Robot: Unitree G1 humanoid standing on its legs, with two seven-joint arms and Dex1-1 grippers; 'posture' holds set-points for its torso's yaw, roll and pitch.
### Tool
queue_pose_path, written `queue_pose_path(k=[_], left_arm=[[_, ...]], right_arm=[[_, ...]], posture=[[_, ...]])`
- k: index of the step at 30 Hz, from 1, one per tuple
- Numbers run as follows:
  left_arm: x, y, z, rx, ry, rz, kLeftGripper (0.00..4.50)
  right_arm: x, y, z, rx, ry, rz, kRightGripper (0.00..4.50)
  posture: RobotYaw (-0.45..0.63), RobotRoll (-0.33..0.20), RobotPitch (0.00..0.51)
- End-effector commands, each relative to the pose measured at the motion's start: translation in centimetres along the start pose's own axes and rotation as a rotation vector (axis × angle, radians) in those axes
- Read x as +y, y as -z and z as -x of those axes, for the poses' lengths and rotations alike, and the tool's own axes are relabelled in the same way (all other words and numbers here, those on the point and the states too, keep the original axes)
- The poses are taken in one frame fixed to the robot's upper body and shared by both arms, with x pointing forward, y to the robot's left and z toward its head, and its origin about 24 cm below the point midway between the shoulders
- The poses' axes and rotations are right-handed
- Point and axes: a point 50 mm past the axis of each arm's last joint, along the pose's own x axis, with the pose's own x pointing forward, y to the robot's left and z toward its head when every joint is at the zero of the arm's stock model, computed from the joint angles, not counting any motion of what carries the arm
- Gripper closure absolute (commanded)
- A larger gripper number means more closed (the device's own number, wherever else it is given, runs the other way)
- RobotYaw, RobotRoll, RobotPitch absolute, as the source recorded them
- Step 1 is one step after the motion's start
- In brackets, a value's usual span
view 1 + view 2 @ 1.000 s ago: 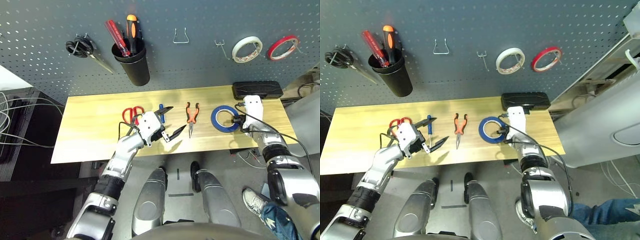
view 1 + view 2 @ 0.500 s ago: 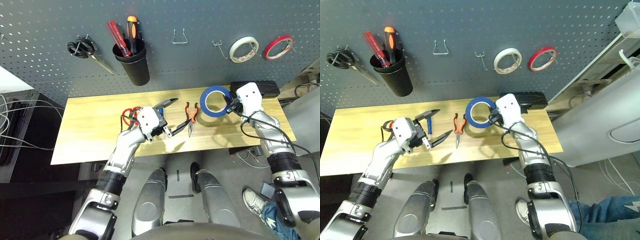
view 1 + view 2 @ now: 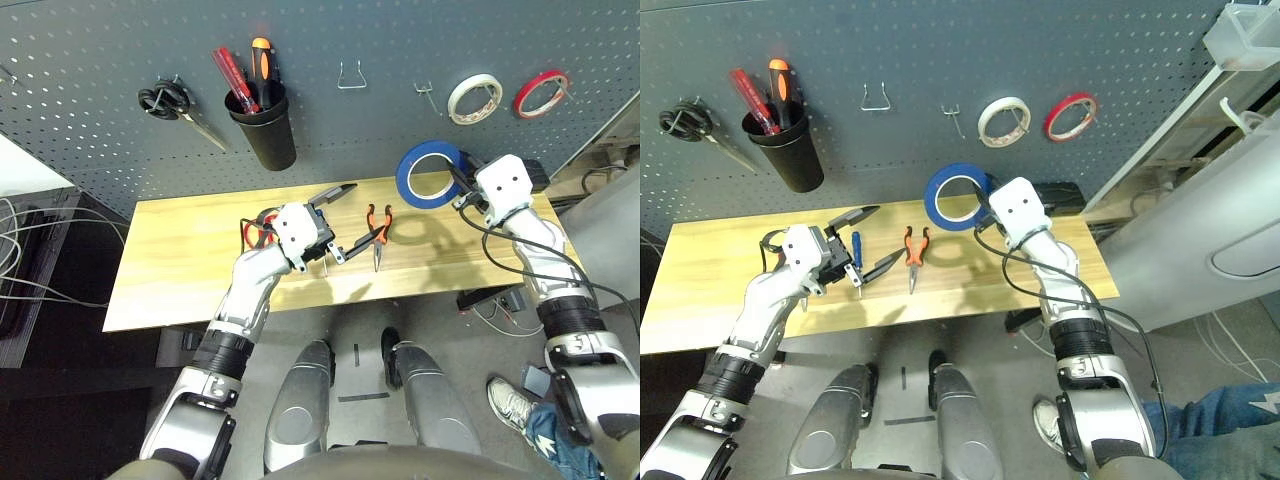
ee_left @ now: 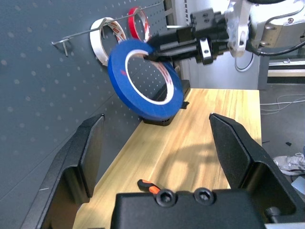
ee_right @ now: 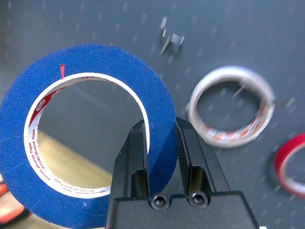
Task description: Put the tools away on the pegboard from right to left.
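— Left eye view?
— Right end effector [image 3: 462, 178] grips blue tape roll [image 3: 407, 178] above the desk [image 3: 165, 240], none of the four tools hung; pliers [image 3: 377, 232] and scissors [image 3: 254, 236] wait
— Right eye?
— Screwdriver [image 3: 857, 250] lies on the desk
— Left wrist?
— Left end effector [image 4: 155, 157] spreads wide, empty
— Right wrist?
— Fingers clamp the roll's rim, bare hook [image 5: 172, 42] beyond

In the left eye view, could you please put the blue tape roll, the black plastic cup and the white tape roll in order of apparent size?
1. Black plastic cup
2. Blue tape roll
3. White tape roll
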Motion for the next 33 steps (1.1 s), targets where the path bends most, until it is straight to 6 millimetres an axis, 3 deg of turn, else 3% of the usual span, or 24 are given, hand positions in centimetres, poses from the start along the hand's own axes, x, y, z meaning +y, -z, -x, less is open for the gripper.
queue_pose_path(k=[1,8,16,28,33], left_arm=[[0.1,0.1,0.0,0.000,-0.004,-0.007,0.00],[0.5,0.2,0.0,0.000,-0.011,-0.014,0.00],[0.7,0.2,-0.2,0.004,-0.022,-0.022,0.00],[0.6,0.4,0.1,0.018,-0.035,-0.010,0.00],[0.5,0.5,0.2,0.026,-0.036,-0.016,0.00]], right_arm=[[-0.9,-1.0,0.0,-0.083,0.042,0.038,3.77],[-1.5,-2.3,-0.6,-0.178,0.076,0.065,3.77],[-2.8,-1.4,-1.7,-0.092,0.202,0.017,3.77],[-0.9,0.2,-4.2,0.039,0.181,-0.030,3.77],[0.1,1.3,-3.3,0.071,0.143,-0.059,2.06]], posture=[[0.09,0.000,0.213],[0.09,0.000,0.215],[0.10,0.000,0.217],[0.12,0.000,0.220],[0.13,0.000,0.216]])
